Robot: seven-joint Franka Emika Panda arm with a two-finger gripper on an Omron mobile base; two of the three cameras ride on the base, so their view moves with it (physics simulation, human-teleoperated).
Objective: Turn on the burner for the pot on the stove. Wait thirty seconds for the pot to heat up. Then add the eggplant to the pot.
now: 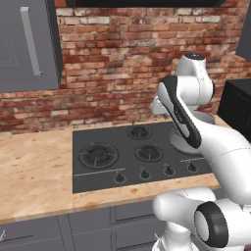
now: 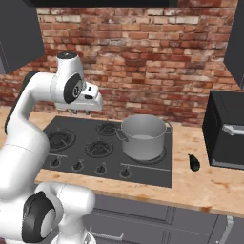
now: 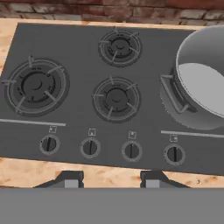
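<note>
I judge the task barely begun. The wide brushed-metal grey pot [image 2: 143, 137] sits on the right-hand burner of the flat dark grey gas stove [image 3: 78, 57], and I see no flame. The small, nearly black oblong eggplant [image 2: 194, 162] lies on the mottled tan counter [image 2: 209, 183], right of the stove. My gripper [image 3: 112, 178] hovers above the four black knobs, fingers spread and empty.

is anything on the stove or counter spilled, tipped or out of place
Nothing stands out. The pot sits upright on the stove, the eggplant lies on the counter beside it, no spills.
</note>
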